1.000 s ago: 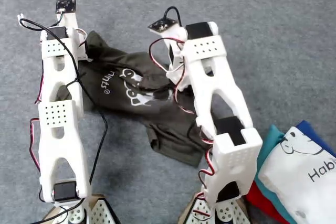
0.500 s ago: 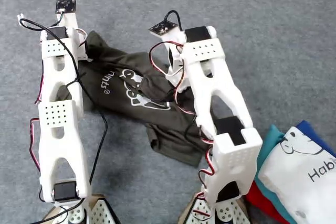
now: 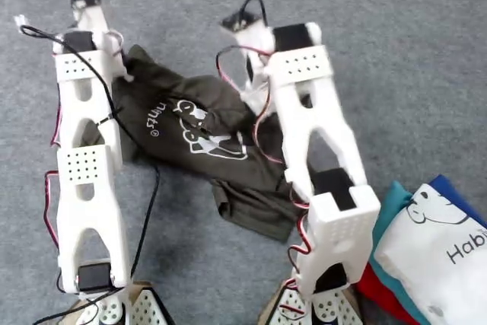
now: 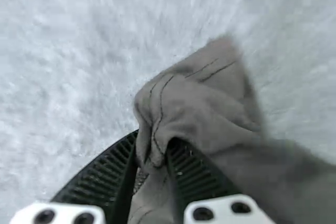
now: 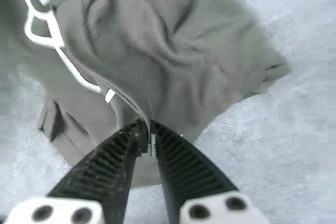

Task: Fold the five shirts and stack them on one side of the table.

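both arms lift up, left gripper and right gripper clamped on crumpled dark-olive cotton shirt; tension could slip it.

Two arms of white printed plastic: left arm and right arm. Each has tapered links perforated with small hole grids. Black servo blocks sit behind the tool, and a black cable and thin red leads trail alongside. Left gripper and right gripper — black ribbed fingers on white bases with dark screw holes.
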